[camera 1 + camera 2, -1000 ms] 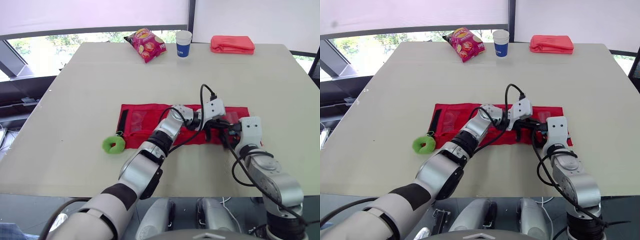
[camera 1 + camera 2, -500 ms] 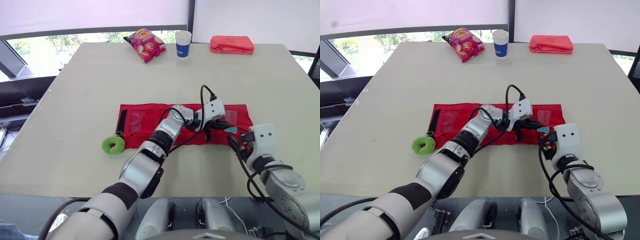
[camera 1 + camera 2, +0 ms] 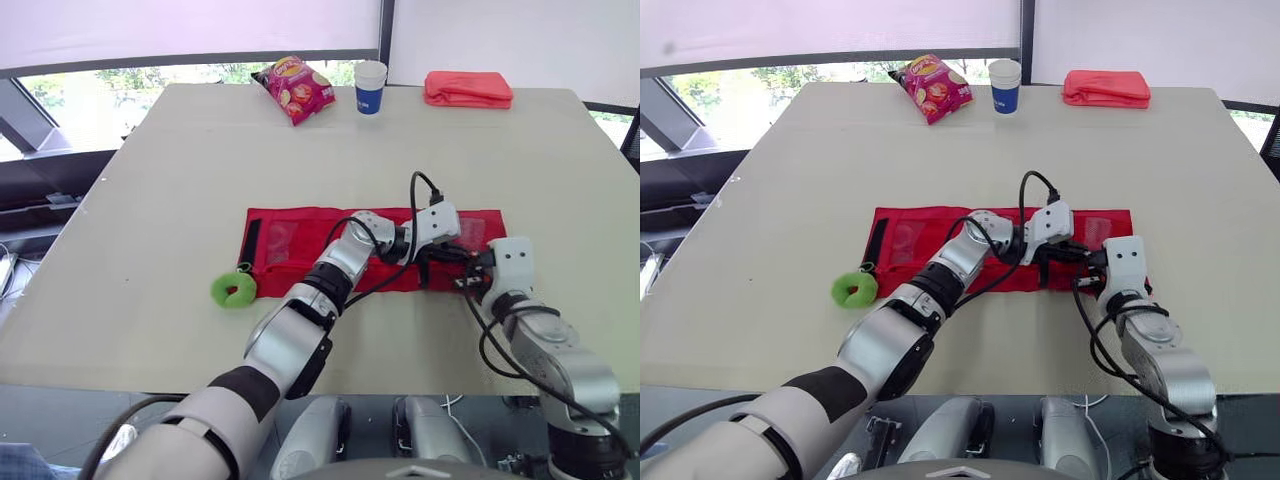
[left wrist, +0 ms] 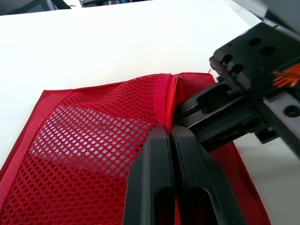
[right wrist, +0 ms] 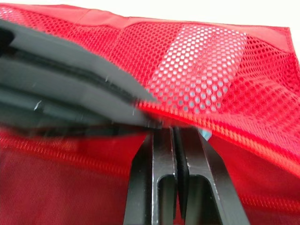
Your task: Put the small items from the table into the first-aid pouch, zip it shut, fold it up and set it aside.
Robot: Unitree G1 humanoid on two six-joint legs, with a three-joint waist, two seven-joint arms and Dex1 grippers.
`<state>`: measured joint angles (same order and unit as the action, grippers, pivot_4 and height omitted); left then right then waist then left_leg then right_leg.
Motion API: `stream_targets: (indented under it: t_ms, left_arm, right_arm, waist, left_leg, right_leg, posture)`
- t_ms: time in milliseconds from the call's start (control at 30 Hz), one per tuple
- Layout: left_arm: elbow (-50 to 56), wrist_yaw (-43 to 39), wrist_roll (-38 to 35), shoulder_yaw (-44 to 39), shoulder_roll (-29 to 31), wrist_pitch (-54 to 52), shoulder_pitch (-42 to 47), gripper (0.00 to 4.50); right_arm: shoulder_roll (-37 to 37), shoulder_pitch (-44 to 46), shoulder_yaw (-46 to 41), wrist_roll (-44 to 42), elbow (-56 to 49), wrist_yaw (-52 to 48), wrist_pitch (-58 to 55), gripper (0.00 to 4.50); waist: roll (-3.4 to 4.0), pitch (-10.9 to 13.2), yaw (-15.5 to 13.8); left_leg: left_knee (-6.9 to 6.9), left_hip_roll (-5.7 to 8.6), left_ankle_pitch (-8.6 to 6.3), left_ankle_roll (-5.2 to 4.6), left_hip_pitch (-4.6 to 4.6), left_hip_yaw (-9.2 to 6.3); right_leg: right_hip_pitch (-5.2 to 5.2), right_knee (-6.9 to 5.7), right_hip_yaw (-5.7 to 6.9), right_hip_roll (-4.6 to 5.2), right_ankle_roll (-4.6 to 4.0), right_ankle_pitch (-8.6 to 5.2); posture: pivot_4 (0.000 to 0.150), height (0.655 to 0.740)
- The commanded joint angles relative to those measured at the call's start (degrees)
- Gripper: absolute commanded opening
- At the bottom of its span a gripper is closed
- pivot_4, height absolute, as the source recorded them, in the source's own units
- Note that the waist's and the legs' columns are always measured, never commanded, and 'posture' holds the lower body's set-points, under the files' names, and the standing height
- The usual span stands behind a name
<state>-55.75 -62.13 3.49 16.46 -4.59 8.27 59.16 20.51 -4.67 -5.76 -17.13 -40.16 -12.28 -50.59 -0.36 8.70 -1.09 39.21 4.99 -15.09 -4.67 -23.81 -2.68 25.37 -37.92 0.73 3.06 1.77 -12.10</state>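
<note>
The red first-aid pouch [image 3: 300, 245] lies unfolded flat at the table's middle, mesh pockets up. My left gripper [image 4: 168, 131] reaches across to its right part and is shut on the raised zipper edge [image 4: 169, 101] of a mesh pocket. My right gripper [image 5: 174, 131] is shut, its tips right against that same edge, just beside the left fingers [image 3: 428, 262]. A bit of a small teal item [image 5: 206, 136] shows under the mesh next to the right fingers. A green ring-shaped item [image 3: 233, 290] lies on the table off the pouch's left end.
A black strap [image 3: 250, 240] lies along the pouch's left end. At the table's far edge stand a chips bag [image 3: 292, 88], a blue and white cup [image 3: 370, 87] and a folded red cloth [image 3: 467, 88]. Bare tabletop [image 3: 160, 200] surrounds the pouch.
My right gripper drew back open toward the table's front, then came forward again to the pocket edge and shut. The left gripper kept its hold.
</note>
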Motion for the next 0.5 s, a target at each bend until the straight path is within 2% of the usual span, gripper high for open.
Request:
stream_targets:
  t_ms: [33, 100, 133, 200, 233, 267, 300, 367, 400, 433, 467, 500]
  left_arm:
    - [1.7, 0.4, 0.4, 0.2, 0.3, 1.9, 0.1, 0.0]
    - [2.0, 0.0, 0.2, 0.1, 0.5, 2.1, -0.2, 0.0]
    - [2.1, -0.4, -0.2, -0.3, 0.4, 2.2, -0.2, 0.0]
    - [2.6, -1.4, -1.4, -1.2, 0.2, 1.4, -0.2, 0.0]
    - [3.2, -2.1, -2.2, -1.7, 0.3, 1.2, -0.2, 0.48]
    - [3.8, -2.7, -2.8, -2.1, 0.4, 0.9, -0.4, 0.62]
    - [4.7, -3.7, -3.6, -2.5, 0.6, 0.2, -0.8, 0.87]
    - [7.2, -5.7, -4.8, -2.7, 1.5, 0.0, -2.0, 1.7]
    - [9.4, -6.8, -5.9, -3.0, 2.2, -0.3, -3.0, 2.15]
    - [11.7, -7.6, -6.9, -3.4, 2.9, -1.0, -3.9, 2.26]
    - [13.9, -8.3, -7.8, -3.7, 3.6, -2.0, -4.8, 2.81]
    - [17.6, -9.7, -9.3, -4.1, 4.9, -3.7, -6.2, 3.33]
  right_arm:
    - [4.9, -7.2, -11.6, -8.7, -11.4, -11.0, 3.1, 0.09]
    - [6.6, -9.4, -19.9, -15.0, -11.0, -14.8, 3.4, 0.09]
    - [7.1, -9.5, -23.9, -17.5, -9.3, -15.4, 3.0, 0.46]
    - [8.6, -9.5, -29.2, -19.2, -5.6, -16.0, 2.8, 0.92]
    - [9.0, -8.8, -31.5, -21.3, -3.2, -16.1, 1.7, 1.5]
    - [9.3, -8.3, -33.1, -23.1, -1.4, -15.9, 0.9, 1.64]
    - [9.6, -7.6, -34.1, -24.4, 0.7, -15.7, 0.2, 2.11]
    - [9.8, -6.2, -34.9, -26.9, 3.8, -14.9, -1.3, 3.06]
    - [9.8, -5.0, -35.1, -28.2, 5.8, -13.5, -3.3, 3.4]
    - [10.0, -4.0, -35.1, -29.1, 7.6, -12.5, -4.7, 3.55]
    - [10.2, -3.3, -34.8, -29.9, 9.0, -12.3, -5.4, 4.13]
    - [10.2, -2.3, -34.6, -31.6, 10.9, -11.8, -7.1, 4.5]
  waist:
    - [-0.01, 0.0, 0.0]
    - [-0.03, 0.0, 0.4]
    - [-0.05, 0.0, 0.5]
    - [-0.04, 0.0, 0.3]
    - [-0.04, 0.0, 0.3]
    - [-0.05, 0.0, 0.2]
    - [-0.05, 0.0, 0.2]
    - [-0.05, 0.0, 0.2]
    - [-0.04, 0.0, 0.3]
    - [-0.03, 0.0, 0.4]
    - [-0.01, 0.0, 0.4]
    - [0.0, 0.0, 0.3]
  left_leg:
    - [0.01, 0.0, -0.01, -0.01, -0.01, -0.03]
    - [0.02, -0.01, -0.01, -0.02, 0.05, -0.03]
    - [0.03, -0.05, -0.02, -0.03, 0.16, -0.01]
    - [0.02, -0.09, -0.13, -0.21, 0.23, -0.03]
    - [0.02, -0.1, -0.13, -0.21, 0.23, -0.04]
    - [0.02, -0.1, -0.13, -0.21, 0.22, -0.04]
    - [0.02, -0.11, -0.11, -0.19, 0.21, -0.04]
    - [0.02, -0.1, -0.03, -0.04, 0.18, -0.03]
    - [0.02, -0.11, -0.02, -0.04, 0.17, -0.03]
    - [0.01, -0.11, -0.02, -0.03, 0.17, -0.03]
    - [0.0, -0.14, -0.02, -0.03, 0.18, -0.01]
    - [0.0, -0.14, -0.02, -0.02, 0.18, -0.01]
  right_leg:
    - [-0.02, 0.05, 0.03, -0.02, 0.01, 0.0]
    - [-0.09, 0.05, 0.03, -0.02, 0.02, 0.0]
    - [-0.18, 0.05, 0.01, -0.06, 0.02, 0.0]
    - [-0.23, 0.01, 0.05, -0.07, 0.02, 0.0]
    - [-0.24, 0.0, 0.08, -0.07, 0.02, 0.0]
    - [-0.23, 0.0, 0.08, -0.07, 0.02, 0.0]
    - [-0.23, 0.0, 0.08, -0.06, 0.02, 0.0]
    - [-0.23, 0.03, 0.07, -0.02, 0.01, 0.0]
    - [-0.22, 0.03, 0.07, -0.02, 0.01, -0.01]
    - [-0.21, 0.03, 0.05, -0.02, 0.0, 0.0]
    - [-0.21, 0.03, 0.01, -0.02, 0.0, 0.0]
    - [-0.19, 0.02, 0.01, -0.02, -0.01, -0.01]
  posture:
    - [0.15, 0.7395]
    - [0.15, 0.7395]
    - [0.15, 0.7395]
    - [0.15, 0.7395]
    - [0.15, 0.7395]
    - [0.15, 0.7395]
    - [0.15, 0.7395]
    - [0.15, 0.7395]
    - [0.15, 0.7395]
    - [0.15, 0.7395]
    - [0.15, 0.7395]
    - [0.15, 0.7395]
